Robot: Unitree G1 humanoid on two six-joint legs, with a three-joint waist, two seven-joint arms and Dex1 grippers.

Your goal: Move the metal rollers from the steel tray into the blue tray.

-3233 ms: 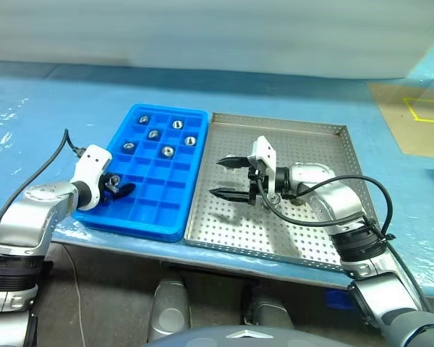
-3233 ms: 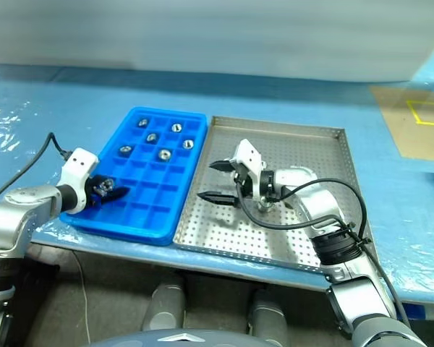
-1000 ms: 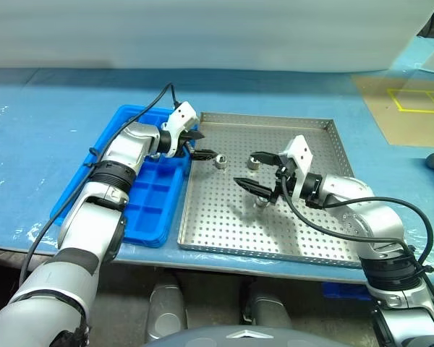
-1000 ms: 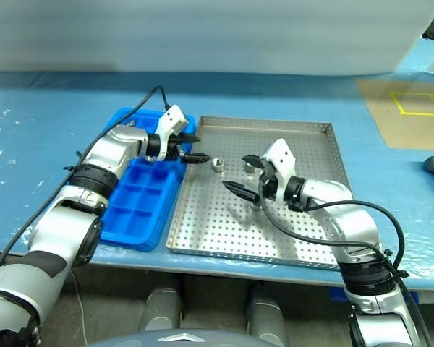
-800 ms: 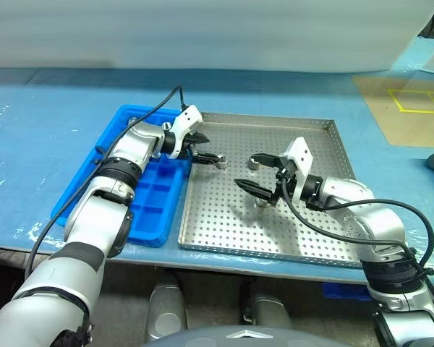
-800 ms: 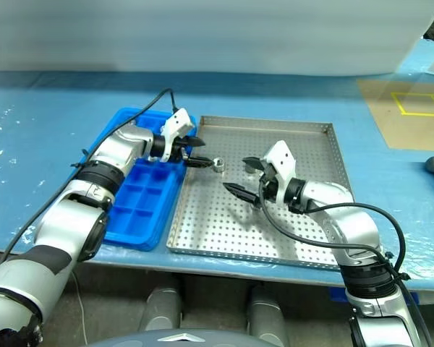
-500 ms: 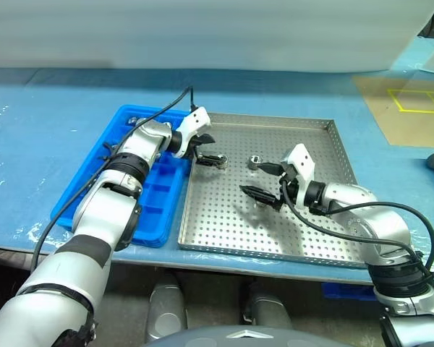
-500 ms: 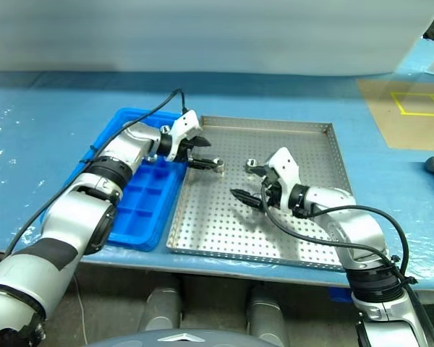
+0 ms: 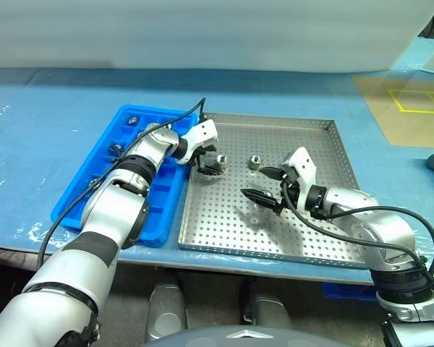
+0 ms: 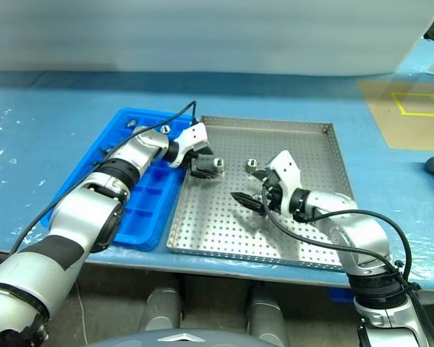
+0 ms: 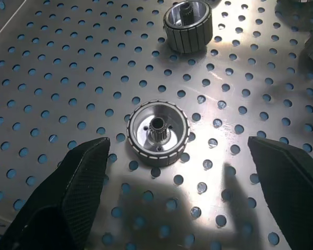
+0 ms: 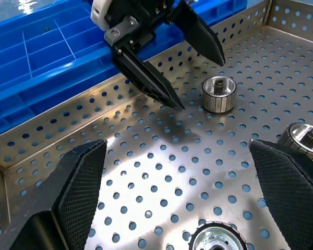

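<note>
Left wrist view shows the left gripper (image 11: 175, 192) with its two black fingers spread wide, holding nothing, and one roller (image 11: 157, 133) lying flat on the perforated floor between them. A second roller (image 11: 187, 25) sits a little further along the same floor. In the head views this gripper (image 9: 211, 163) hangs over the steel tray (image 9: 325, 238) near its edge beside the blue tray (image 9: 83, 191). The right gripper (image 9: 264, 184) is also spread and empty over the middle of the steel tray, with a roller under it (image 12: 215, 240). The blue tray already holds some rollers at its far end (image 9: 132, 120).

The step seems to be the grasp. The left gripper should come down until both fingers flank the ribbed side wall, keep the roller centred, then close gently, because a ribbed short cylinder may roll or tip.
</note>
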